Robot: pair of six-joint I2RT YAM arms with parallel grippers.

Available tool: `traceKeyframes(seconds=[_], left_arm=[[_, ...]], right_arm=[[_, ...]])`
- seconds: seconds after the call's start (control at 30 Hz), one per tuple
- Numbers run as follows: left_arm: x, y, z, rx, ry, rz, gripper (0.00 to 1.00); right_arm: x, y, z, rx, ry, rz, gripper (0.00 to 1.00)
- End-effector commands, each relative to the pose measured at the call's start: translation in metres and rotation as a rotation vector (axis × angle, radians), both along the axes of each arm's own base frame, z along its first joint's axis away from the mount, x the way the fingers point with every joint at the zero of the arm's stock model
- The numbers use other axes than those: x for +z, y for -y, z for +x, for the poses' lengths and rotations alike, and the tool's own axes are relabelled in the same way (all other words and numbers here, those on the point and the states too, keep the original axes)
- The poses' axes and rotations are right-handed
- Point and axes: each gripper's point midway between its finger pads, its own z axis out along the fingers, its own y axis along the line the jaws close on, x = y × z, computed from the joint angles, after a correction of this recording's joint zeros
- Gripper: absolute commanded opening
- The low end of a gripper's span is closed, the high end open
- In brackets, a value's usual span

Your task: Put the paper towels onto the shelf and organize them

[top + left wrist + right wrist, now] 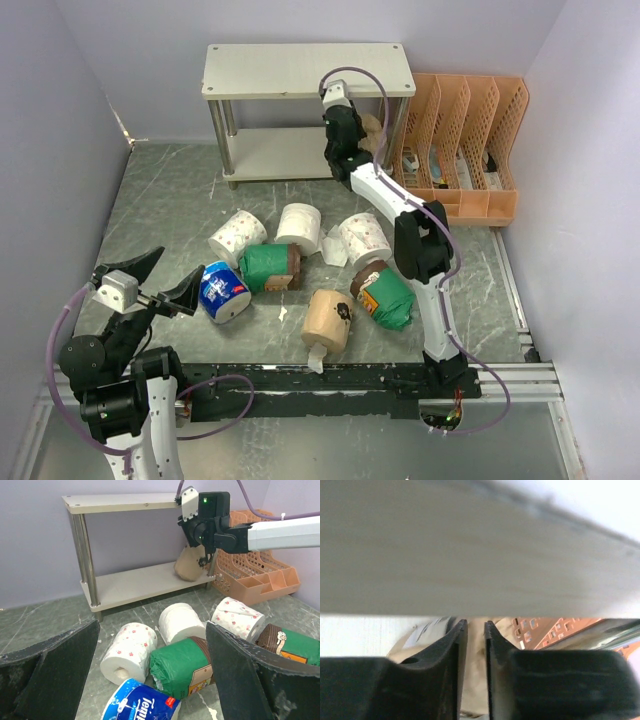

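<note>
**A:** Right gripper is up at the right end of the shelf. Its fingers are squeezed down to a thin slit with a tan roll pinched in it. The roll hangs tilted over the right end of the lower board, just under the top one. Can't tell if it's actually touching the board. The right wrist cam is mostly the front edge of the top board, plus tan paper between the fingers.

**B:** And the other arm?

**A:** Left gripper is spread wide with nothing in it. It's high over the near left of the table, pointed at the pile.

**B:** Any labels you can read?

**A:** Just one. The blue-and-white roll right in front of the left gripper says "Tempo" in white letters, as far as I can make out. The green roll touching it has a brown end and a yellowish label, but the print is too small to read. The second green roll, further right, has an orange label with a little cartoon figure. Same story, unreadable.

**B:** Where's everything else sitting?

**A:** All on the table in front of the shelf. There's a spotted roll, a plain white roll and another spotted roll in a loose row behind the green ones. A second tan roll is nearest the arms, with a bit of loose sheet at its near end. An orange file organizer stands just beside the shelf on the right.
</note>
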Motion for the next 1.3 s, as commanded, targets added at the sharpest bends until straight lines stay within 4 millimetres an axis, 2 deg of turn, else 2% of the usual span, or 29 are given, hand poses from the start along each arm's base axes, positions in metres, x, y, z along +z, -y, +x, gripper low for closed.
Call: traceKeyframes(seconds=[0.0,0.1,0.2,0.33,0.47,0.5,0.53,0.6,0.67,0.7,0.77,0.83,1.0,1.1,1.13,1.2,1.27], left_arm=[[0.005,0.003,-0.004,-0.016,0.033,0.005,0.99],[0.005,0.003,-0.004,-0.017,0.033,0.006,0.99],[0.006,0.003,-0.004,-0.015,0.034,0.007,0.99],[0.005,0.003,-0.004,-0.017,0.034,0.007,0.99],[0.005,0.004,-0.004,-0.021,0.035,0.008,0.99],[0.005,0.004,-0.004,-0.021,0.034,0.008,0.99],[0.005,0.004,-0.004,-0.022,0.036,0.008,0.99],[0.005,0.004,-0.004,-0.019,0.036,0.008,0.99],[0.005,0.003,-0.003,-0.013,0.035,0.007,0.99],[0.005,0.003,-0.003,-0.012,0.034,0.005,0.99],[0.005,0.002,-0.003,-0.008,0.034,0.004,0.99],[0.005,0.002,-0.003,-0.007,0.031,0.006,0.99],[0.004,0.004,-0.004,-0.023,0.031,0.009,0.99],[0.004,0.004,-0.004,-0.024,0.028,0.009,0.99],[0.003,0.004,-0.004,-0.025,0.028,0.011,0.99],[0.003,0.004,-0.004,-0.023,0.027,0.013,0.99],[0.003,0.004,-0.004,-0.022,0.025,0.013,0.99]], right_arm=[[-0.044,0.009,0.003,-0.032,-0.076,-0.126,0.25],[-0.05,0.01,0.003,-0.036,-0.075,-0.128,0.34],[-0.056,0.011,0.002,-0.038,-0.076,-0.123,0.38],[-0.047,0.017,-0.003,-0.081,-0.019,-0.088,0.5],[-0.01,0.016,-0.019,-0.076,0.087,-0.008,0.55],[0.003,0.002,-0.029,-0.051,0.123,0.016,0.61],[0.016,-0.003,-0.04,-0.042,0.156,0.036,0.7],[0.041,-0.014,-0.064,-0.019,0.221,0.068,0.72],[0.058,-0.027,-0.094,0.015,0.26,0.09,0.93],[0.057,-0.034,-0.109,0.035,0.266,0.095,0.99],[0.047,-0.051,-0.143,0.082,0.251,0.114,1.0],[0.021,-0.059,-0.169,0.11,0.201,0.12,1.0],[-0.02,-0.07,-0.215,0.143,0.085,0.197,1.0],[-0.049,-0.095,-0.242,0.263,-0.07,0.244,1.0],[-0.057,-0.105,-0.251,0.307,-0.14,0.275,1.0],[-0.073,-0.116,-0.273,0.336,-0.286,0.391,0.92],[-0.075,-0.118,-0.298,0.357,-0.359,0.492,0.88]])
